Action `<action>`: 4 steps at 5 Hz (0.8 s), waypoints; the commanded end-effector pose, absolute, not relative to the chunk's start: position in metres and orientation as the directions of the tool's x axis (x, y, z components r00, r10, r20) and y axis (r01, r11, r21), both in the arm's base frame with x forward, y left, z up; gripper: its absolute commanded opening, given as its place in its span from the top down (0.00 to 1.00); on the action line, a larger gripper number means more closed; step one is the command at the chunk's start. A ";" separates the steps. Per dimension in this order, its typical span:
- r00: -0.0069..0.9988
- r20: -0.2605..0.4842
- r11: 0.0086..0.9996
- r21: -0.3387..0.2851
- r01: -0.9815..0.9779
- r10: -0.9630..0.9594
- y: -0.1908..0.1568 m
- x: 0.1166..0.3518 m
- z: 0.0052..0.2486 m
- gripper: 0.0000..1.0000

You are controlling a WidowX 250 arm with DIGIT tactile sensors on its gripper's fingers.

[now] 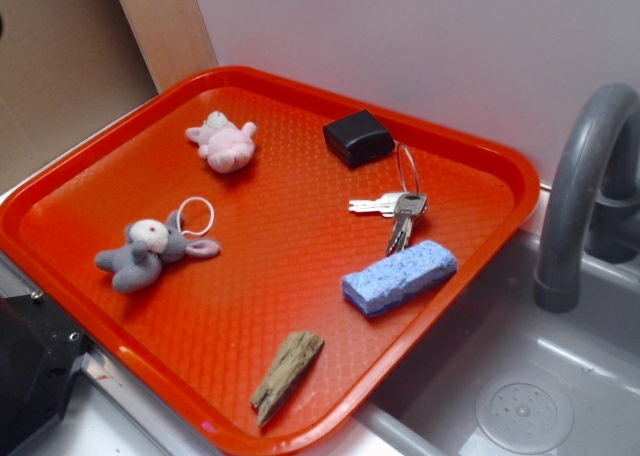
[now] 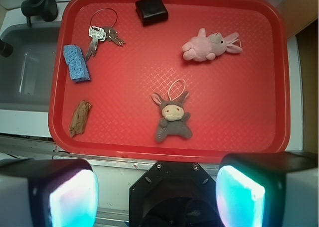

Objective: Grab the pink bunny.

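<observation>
- The gripper (image 2: 158, 189) sits at the bottom of the wrist view, outside the near rim of the red tray (image 2: 279, 87). Its two pads are wide apart, with nothing between them.
- The pink bunny (image 2: 209, 46) lies on its side in the upper right of the wrist view, clear of every other item. In the exterior view it lies at upper left (image 1: 225, 142), near the tray's far corner.
- Hazard, wrong target: the grey bunny (image 2: 172, 116), with its white ring, lies between the gripper and the pink one. A straight, low approach could catch or shove it.
- Hazard, poor grasp: the pink toy looks soft and small. Closing on an ear or limb alone could let it slip free.
- Hazard, descent: lowering too far would likely press the pads against the tray surface.
- The keys (image 2: 102, 35), sponge (image 2: 76, 62), black box (image 2: 151, 9) and wood piece (image 2: 80, 118) lie well apart from the target and pose little risk.
</observation>
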State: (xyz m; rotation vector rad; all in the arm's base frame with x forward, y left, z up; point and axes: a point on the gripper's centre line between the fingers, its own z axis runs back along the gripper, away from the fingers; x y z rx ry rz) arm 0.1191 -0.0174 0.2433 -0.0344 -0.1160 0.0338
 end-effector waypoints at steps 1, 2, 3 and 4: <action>0.993 0.115 0.999 -0.036 -0.032 0.036 -0.017 0.119 0.243 0.00; 0.962 0.194 0.982 -0.046 -0.185 0.190 -0.006 0.153 0.238 0.00; 0.938 0.220 0.963 -0.026 -0.269 0.268 0.007 0.177 0.233 0.00; 0.893 0.251 0.925 -0.031 -0.379 0.374 0.024 0.195 0.224 0.00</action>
